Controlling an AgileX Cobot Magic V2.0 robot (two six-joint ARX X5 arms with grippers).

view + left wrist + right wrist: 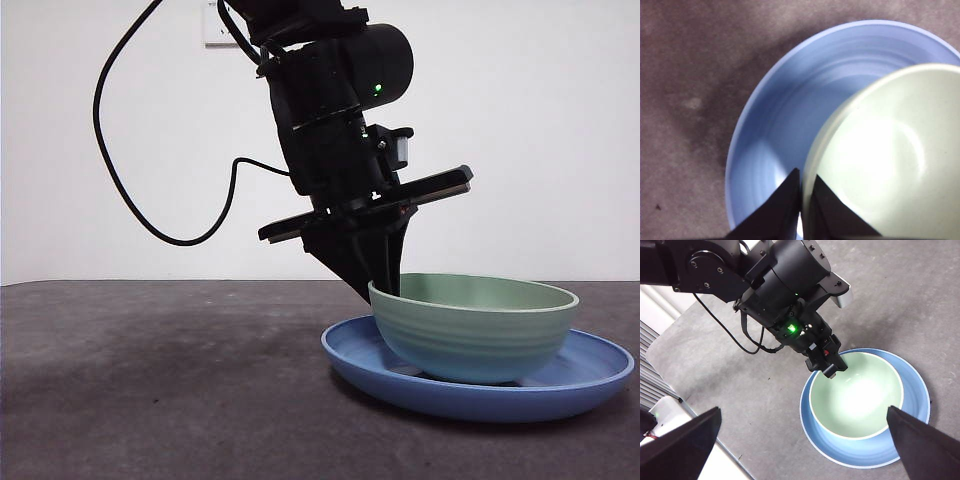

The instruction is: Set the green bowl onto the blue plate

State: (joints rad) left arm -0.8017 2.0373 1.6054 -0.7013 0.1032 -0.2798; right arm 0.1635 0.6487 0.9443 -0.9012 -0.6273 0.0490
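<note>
The blue plate (480, 385) lies flat on the dark tabletop (150, 380) at the near right of the front view, and the green bowl (475, 325) stands upright inside it, its foot apparently down on the plate floor, though a thin shadow under the base leaves full contact unconfirmed. The placement therefore appears essentially done; what remains, in my judgement, is release and withdrawal. The left end effector (385, 280) is closed narrowly on the bowl's rim at the side toward the plate's left edge, one jaw inside the wall and one outside, as the left wrist view shows with the rim pinched between the two black jaws (801, 200). The bowl sits roughly centred on the plate; between the outer jaw and the plate's rim a broad band of bare blue is showing. Room to lift out straight upward appears unobstructed. The tabletop around the plate shows nothing else nearby. The right end effector (805, 445) hangs high above and well apart, its jaws spread wide and holding nothing.
</note>
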